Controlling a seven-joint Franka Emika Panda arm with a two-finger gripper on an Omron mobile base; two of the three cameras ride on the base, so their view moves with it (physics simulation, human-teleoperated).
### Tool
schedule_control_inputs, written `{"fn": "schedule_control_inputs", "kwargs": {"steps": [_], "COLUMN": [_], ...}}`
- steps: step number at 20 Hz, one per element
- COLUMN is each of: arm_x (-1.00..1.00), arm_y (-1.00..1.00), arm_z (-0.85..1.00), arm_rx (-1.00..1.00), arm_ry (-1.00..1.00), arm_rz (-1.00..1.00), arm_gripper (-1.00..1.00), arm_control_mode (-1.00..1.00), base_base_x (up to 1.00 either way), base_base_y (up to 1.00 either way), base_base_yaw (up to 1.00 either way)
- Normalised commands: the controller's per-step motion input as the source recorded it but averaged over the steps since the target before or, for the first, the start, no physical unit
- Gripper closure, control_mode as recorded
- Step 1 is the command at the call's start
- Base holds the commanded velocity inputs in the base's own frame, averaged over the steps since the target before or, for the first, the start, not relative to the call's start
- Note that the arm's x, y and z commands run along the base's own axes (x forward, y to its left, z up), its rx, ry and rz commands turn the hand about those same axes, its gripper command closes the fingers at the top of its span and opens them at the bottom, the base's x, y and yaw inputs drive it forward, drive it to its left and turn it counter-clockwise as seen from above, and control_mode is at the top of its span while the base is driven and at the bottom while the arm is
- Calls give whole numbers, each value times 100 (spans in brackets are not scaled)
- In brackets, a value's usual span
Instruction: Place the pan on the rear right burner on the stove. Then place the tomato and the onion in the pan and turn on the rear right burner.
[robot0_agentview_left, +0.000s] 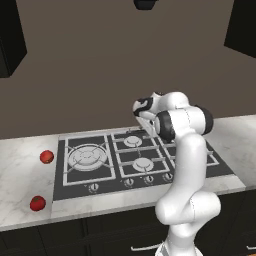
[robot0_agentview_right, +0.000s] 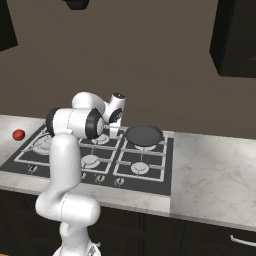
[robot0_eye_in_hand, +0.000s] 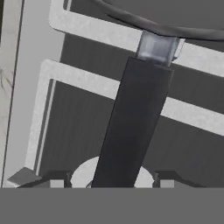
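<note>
The dark grey pan (robot0_agentview_right: 144, 135) sits on the grate at the stove's (robot0_agentview_right: 150, 181) rear right, and the rear right burner is partly hidden under it. Its long black handle (robot0_eye_in_hand: 131, 127) points left towards my gripper (robot0_agentview_right: 114, 132). In the hand view the gripper (robot0_eye_in_hand: 109, 183) is open. Its fingertips (robot0_eye_in_hand: 52, 182) stand either side of the handle with a gap to it. Two round red items (robot0_agentview_left: 46, 157) (robot0_agentview_left: 37, 203) lie on the counter left of the stove (robot0_agentview_left: 85, 184). I cannot tell which is the tomato and which the onion.
A row of small knobs (robot0_agentview_left: 129, 182) runs along the stove's front edge. The large multi-ring burner (robot0_agentview_left: 88, 156) is at the left. Marble counter (robot0_agentview_right: 215, 170) stretches to the right of the stove. Dark cabinets hang above at both sides.
</note>
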Motion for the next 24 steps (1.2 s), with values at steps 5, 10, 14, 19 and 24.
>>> {"fn": "schedule_control_inputs", "kwargs": {"steps": [5, 10, 14, 19, 24], "arm_x": [-5, -14, -20, -49, -76], "arm_y": [-10, 1, 24, 77, 59], "arm_z": [15, 71, 49, 21, 42], "arm_rx": [0, 0, 0, -4, -8], "arm_ry": [0, 0, 0, 0, -7], "arm_rz": [0, 0, 2, 19, 25], "arm_gripper": [-100, -100, -100, -100, -100], "arm_control_mode": [-100, -100, -100, -100, -100], "base_base_x": [0, 0, 0, 0, 0], "base_base_y": [0, 0, 0, 0, 0], "base_base_yaw": [0, 0, 0, 0, 0]}}
